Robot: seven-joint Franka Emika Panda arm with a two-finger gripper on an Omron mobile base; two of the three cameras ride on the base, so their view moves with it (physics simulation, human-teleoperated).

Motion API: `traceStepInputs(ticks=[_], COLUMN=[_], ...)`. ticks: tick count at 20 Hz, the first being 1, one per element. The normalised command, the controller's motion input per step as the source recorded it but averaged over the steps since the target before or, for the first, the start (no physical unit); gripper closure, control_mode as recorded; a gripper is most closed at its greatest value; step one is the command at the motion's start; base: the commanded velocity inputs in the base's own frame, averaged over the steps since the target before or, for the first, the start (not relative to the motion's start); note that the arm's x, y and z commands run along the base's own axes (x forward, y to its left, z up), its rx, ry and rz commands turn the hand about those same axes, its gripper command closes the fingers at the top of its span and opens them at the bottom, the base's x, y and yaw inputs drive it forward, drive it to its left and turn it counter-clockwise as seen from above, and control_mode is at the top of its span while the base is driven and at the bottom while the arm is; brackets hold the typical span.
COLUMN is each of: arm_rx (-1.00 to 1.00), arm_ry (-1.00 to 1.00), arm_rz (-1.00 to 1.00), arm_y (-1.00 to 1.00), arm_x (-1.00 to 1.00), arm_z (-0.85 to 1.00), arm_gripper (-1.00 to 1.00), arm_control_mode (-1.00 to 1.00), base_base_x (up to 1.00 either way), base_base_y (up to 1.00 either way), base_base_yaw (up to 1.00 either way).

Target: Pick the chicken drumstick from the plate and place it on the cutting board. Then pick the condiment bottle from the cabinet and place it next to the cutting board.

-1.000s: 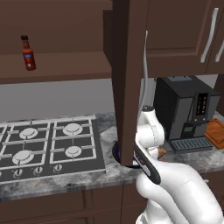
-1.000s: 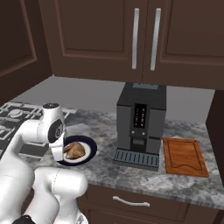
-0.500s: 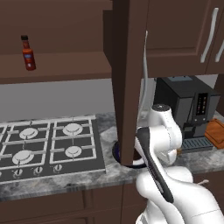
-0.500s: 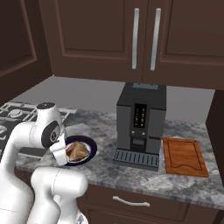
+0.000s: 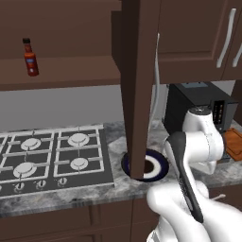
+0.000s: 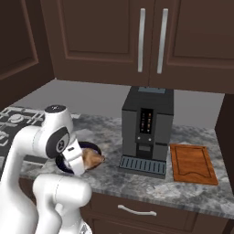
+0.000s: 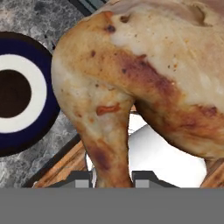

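Note:
My gripper point(image 7: 113, 177) is shut on the narrow end of the browned chicken drumstick point(image 7: 144, 74), which hangs just above the counter. From the right base view the drumstick point(image 6: 94, 159) sticks out of the gripper point(image 6: 83, 161) over the right edge of the plate point(image 6: 93, 146). The navy-rimmed plate point(image 5: 159, 166) lies bare by the stove, and its rim point(image 7: 46, 114) also appears below the hand. The cutting board point(image 6: 192, 163) lies right of the coffee machine. The red condiment bottle point(image 5: 30, 57) stands on the shelf of the open cabinet point(image 5: 71, 71).
The open cabinet door point(image 5: 139, 85) hangs edge-on over the plate. A black coffee machine point(image 6: 146, 130) stands between the plate and the cutting board. A gas stove point(image 5: 52, 156) fills the counter to the left. Closed wall cabinets point(image 6: 151, 41) are above.
The gripper has lifted the drumstick off the plate and carried it a little to the right, as the arm swung the same way. The plate now lies bare.

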Motion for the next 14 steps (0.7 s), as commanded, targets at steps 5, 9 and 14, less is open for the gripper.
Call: traceStepInputs(ticks=[5, 9, 14], arm_rx=[-0.02, 0.0, 0.0], arm_ry=[0.0, 0.0, 0.0], arm_rz=[0.27, 0.3, 0.25], arm_y=[-0.47, -0.58, -0.57], arm_x=[-0.24, -0.23, -0.3], arm_z=[0.18, 0.08, 0.0], arm_gripper=[1.0, 1.0, 1.0], arm_control_mode=[-1.0, -1.0, -1.0], base_base_x=[0.0, 0.0, 0.0], base_base_y=[0.0, 0.0, 0.0], base_base_yaw=[0.0, 0.0, 0.0])
